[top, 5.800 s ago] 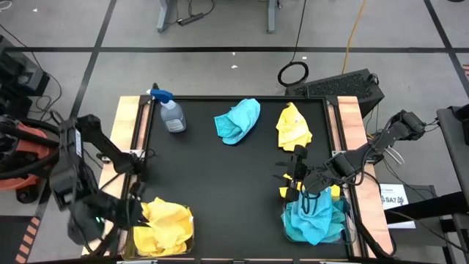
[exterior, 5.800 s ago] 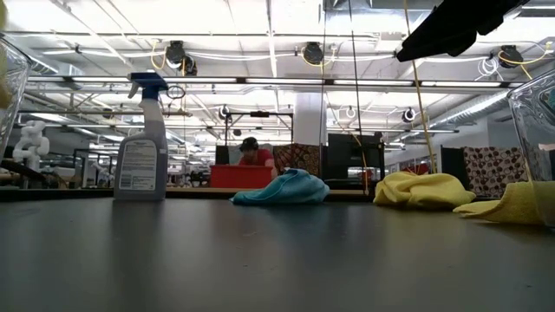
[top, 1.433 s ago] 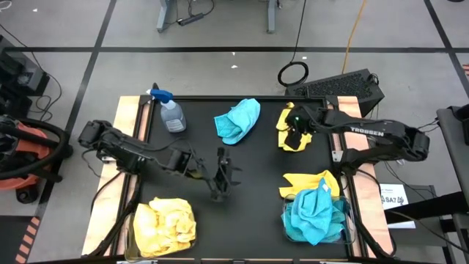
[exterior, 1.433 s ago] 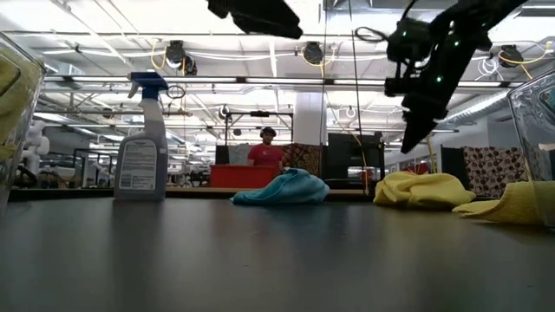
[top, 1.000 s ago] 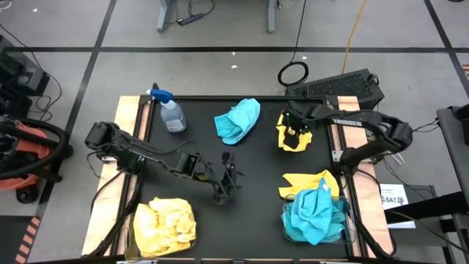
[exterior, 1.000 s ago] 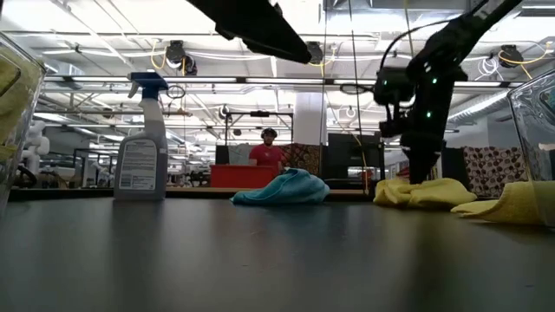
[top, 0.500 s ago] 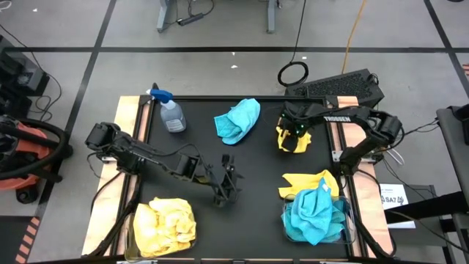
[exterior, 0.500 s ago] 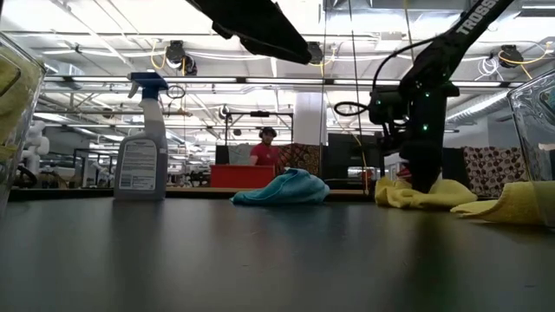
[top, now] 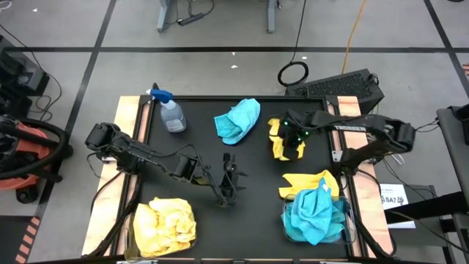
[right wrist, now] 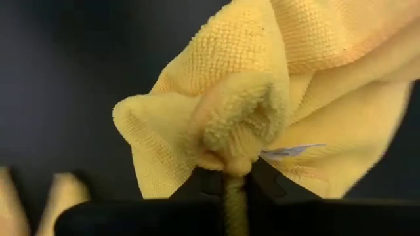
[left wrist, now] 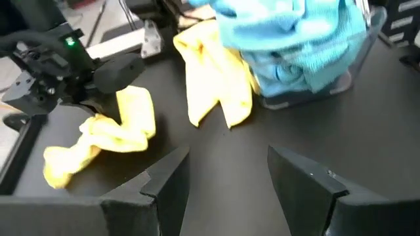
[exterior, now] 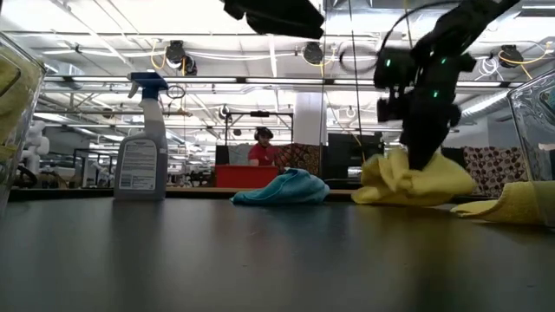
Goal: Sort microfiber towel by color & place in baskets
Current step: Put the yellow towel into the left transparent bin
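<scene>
My right gripper (top: 294, 138) is shut on a yellow microfiber towel (top: 281, 139) at the table's far right. The same towel shows bunched below the fingers in the low view (exterior: 408, 182). My left gripper (top: 228, 187) hovers open over the middle of the table with nothing between its fingers (left wrist: 226, 177). A turquoise towel (top: 238, 119) lies crumpled at the far middle. Another yellow towel (top: 311, 182) lies flat against the right basket (top: 346, 220), which holds turquoise towels (top: 315, 213). The left basket (top: 132, 235) holds yellow towels (top: 165, 224). My right gripper pinches a gathered fold of the yellow towel (right wrist: 233, 154) between its two fingers, several layers bunched together. The fingers come from above, pointing down. The towel hangs in loose folds below them; whether its lower edge (exterior: 381, 199) still touches the table I cannot tell.
A clear spray bottle (top: 170, 111) with a blue trigger stands at the far left corner. Wooden strips (top: 126, 132) run along both sides of the black mat. A person (exterior: 260, 147) stands far behind the table.
My right gripper has come down onto the yellow towel, shut on it and risen a little, drawing it toward the table's left. The towel has gone from lying spread out to bunched up under the fingers.
</scene>
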